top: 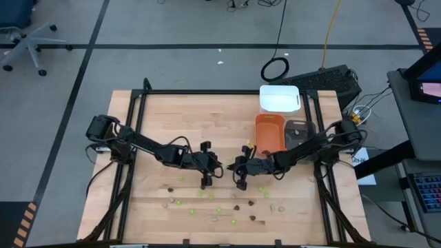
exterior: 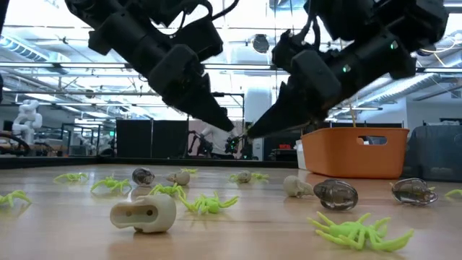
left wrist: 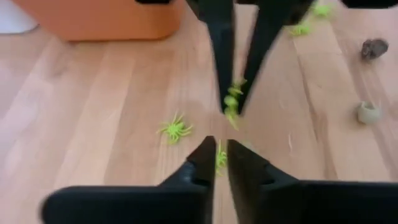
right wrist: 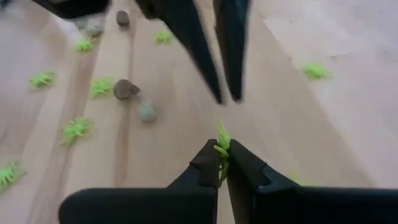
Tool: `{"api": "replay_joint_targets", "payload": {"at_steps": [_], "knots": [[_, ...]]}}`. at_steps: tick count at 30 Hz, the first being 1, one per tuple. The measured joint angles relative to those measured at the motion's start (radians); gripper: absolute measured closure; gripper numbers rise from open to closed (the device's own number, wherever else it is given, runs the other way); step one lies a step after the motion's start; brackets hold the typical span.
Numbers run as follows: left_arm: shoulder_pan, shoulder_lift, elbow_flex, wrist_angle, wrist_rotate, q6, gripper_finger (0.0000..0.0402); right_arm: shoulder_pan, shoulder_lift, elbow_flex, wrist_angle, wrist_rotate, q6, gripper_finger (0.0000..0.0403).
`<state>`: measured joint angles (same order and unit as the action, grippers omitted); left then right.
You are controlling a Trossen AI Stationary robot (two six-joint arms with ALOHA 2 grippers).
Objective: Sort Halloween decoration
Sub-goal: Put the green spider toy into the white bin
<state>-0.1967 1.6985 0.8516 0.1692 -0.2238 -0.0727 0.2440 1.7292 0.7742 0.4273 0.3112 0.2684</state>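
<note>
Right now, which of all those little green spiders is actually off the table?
The green spider pinched between the right gripper fingertips, in mid-air facing the left gripper. The other spiders lie loose on the wooden table.

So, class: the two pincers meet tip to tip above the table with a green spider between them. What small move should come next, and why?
Probably the left pincer should open a little more and back away. The right pincer is shut on the green spider, and the left one's tips look slightly parted with green showing between them, so it may be mid hand-over. Once clear, the right arm could carry the spider toward the orange tray.
</note>
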Motion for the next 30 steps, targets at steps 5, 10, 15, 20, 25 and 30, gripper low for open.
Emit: {"api": "replay_joint_targets", "payload": {"at_steps": [5, 10, 15, 20, 25, 30], "knots": [[-0.009, -0.047, 0.0, -0.101, -0.18, 0.001, 0.029, -0.048, -0.176, 0.0, -0.181, 0.0, -0.11, 0.0401], [-0.005, -0.095, 0.0, -0.262, -0.309, -0.001, 0.0263, -0.151, -0.374, 0.0, -0.338, 0.003, -0.249, 0.0402], [0.018, -0.113, -0.004, -0.345, -0.336, -0.027, 0.0261, -0.3, -0.543, 0.0, -0.486, 0.0, -0.326, 0.0402], [0.034, -0.113, -0.036, -0.324, -0.333, -0.045, 0.0261, -0.481, -0.637, 0.0, -0.637, -0.002, -0.347, 0.0402], [0.038, -0.112, -0.061, -0.325, -0.332, -0.093, 0.0261, -0.667, -0.656, 0.0, -0.702, -0.102, -0.352, 0.0403], [0.032, -0.112, -0.061, -0.324, -0.327, -0.106, 0.0261, -0.813, -0.64, 0.021, -0.714, -0.244, -0.363, 0.0403]]}}
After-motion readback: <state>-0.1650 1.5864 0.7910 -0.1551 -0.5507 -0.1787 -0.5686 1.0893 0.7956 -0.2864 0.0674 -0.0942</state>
